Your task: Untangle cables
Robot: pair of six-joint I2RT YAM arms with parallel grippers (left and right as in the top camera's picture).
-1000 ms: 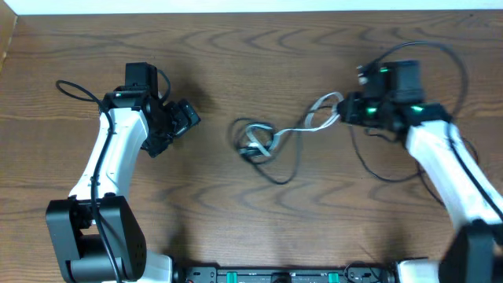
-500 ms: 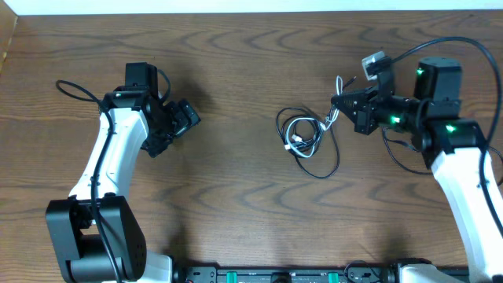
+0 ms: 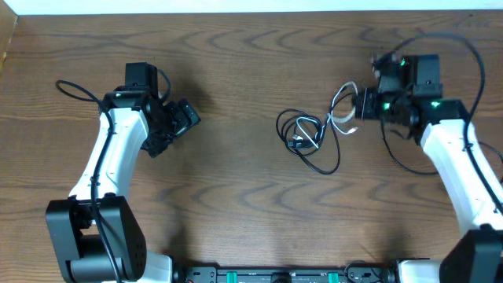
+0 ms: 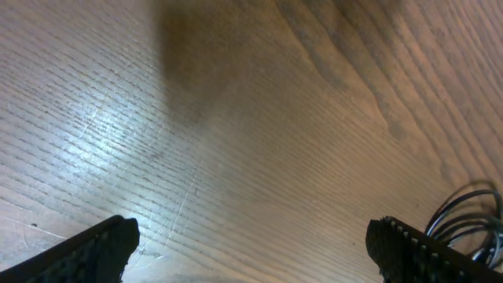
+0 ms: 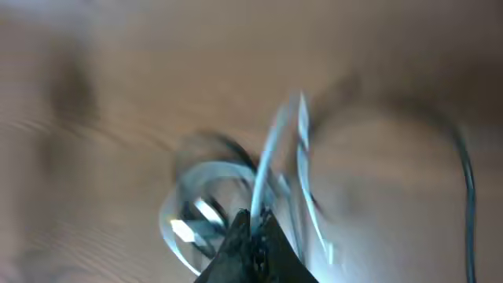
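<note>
At the left of the wooden desk (image 3: 236,204), the left gripper (image 3: 182,119) is hanging over bare wood, its jaws standing wide apart and holding nothing. From the left wrist camera its two dark fingertips (image 4: 86,251) are framing the grain, and a coil of the black cable (image 4: 471,216) is peeking in at the lower right corner. Right of centre in the overhead view, the black cable is lying on the desk in a knot of small loops, with one larger loop sagging toward the near edge. The white cable (image 3: 339,106) is running from that knot and curving to the right, into the right gripper (image 3: 363,104). The right gripper's jaws are pressing together on the white cable. The right wrist camera, badly blurred, is showing pale strands rising from the pinched tips. The two cables are lying tangled together, well apart from the left gripper and just beside the right one.
</note>
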